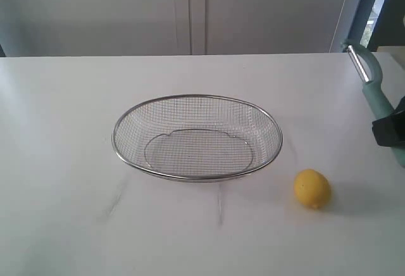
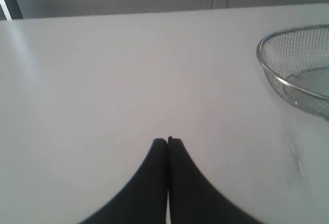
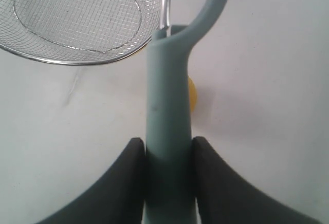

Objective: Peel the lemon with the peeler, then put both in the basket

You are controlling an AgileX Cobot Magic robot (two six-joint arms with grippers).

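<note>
Across white table (image 1: 63,175), finds basket (image 1: 197,138) centred, lemon (image 1: 312,188) at its four o'clock. Grips peeler (image 1: 378,95) in right jaws at three o'clock; holds left jaws pressed together, empty.

The basket (image 1: 130,130) stands central on the bench (image 1: 57,213), open on top. The lemon (image 1: 312,188) lies near its right end (a clear gap between). Left and front bench lie bare; the peeler (image 1: 374,95) hangs raised at the right edge.

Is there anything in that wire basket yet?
Empty. Only bare mesh shows inside the basket; the lemon lies on the table beside it, and the right gripper holds the peeler.
</note>
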